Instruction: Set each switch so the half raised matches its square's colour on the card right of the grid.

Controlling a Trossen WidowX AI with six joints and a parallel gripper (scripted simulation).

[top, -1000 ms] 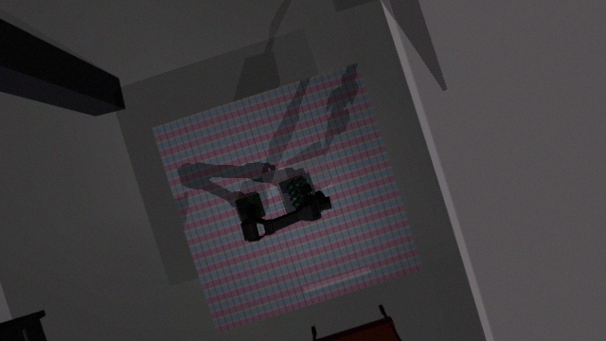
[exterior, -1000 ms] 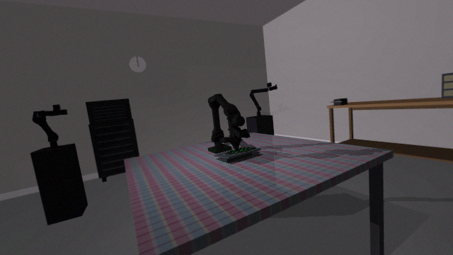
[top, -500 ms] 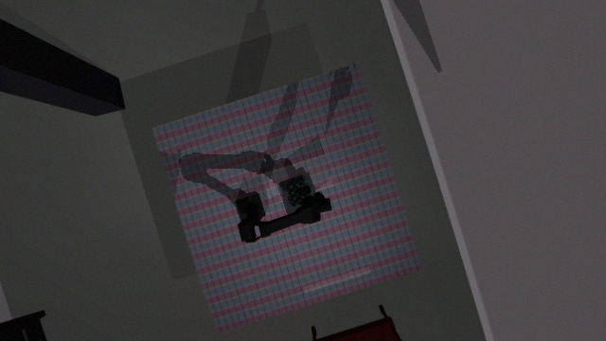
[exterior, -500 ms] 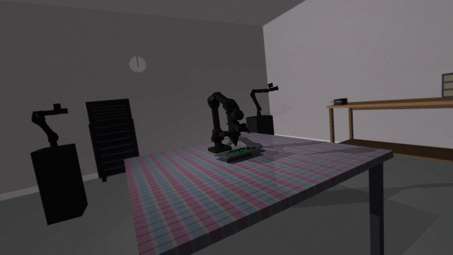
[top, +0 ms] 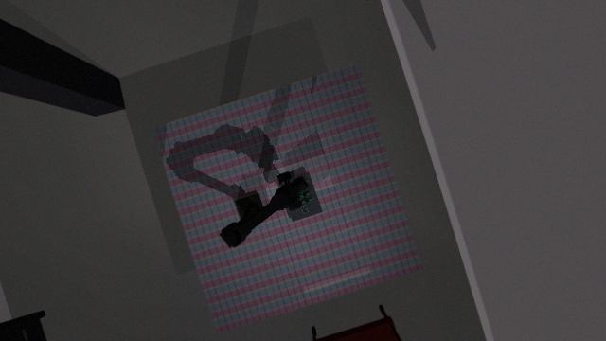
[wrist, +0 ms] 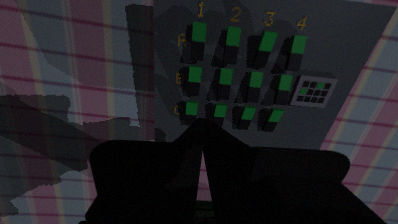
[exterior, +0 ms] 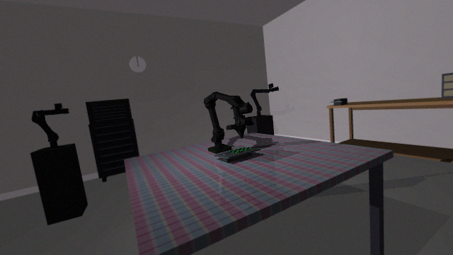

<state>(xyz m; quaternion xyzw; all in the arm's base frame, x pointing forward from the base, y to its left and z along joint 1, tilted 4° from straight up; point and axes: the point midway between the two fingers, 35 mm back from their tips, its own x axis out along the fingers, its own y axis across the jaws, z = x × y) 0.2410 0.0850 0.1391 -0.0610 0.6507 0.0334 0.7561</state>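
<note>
Twelve switches (wrist: 225, 76), three rows of four, on a grey panel (wrist: 350, 30) (exterior: 233, 156) (top: 310, 211); small card (wrist: 313, 91) at the grid's right; above the panel's near side, our gripper (wrist: 201, 123) (exterior: 242, 137), fully closed, holding nothing; beneath all, we list one checked tabletop (top: 350, 237) (exterior: 219, 198)

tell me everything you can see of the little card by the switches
The card is a small square with a pale grey border, lying on the dark grey panel, just to the right of the switch grid in the wrist view. It shows three rows of four small squares: two are green, one in the far row and one in the middle row, and the others are dark. The gripper is not touching it. What it is made of I can't tell.
</note>
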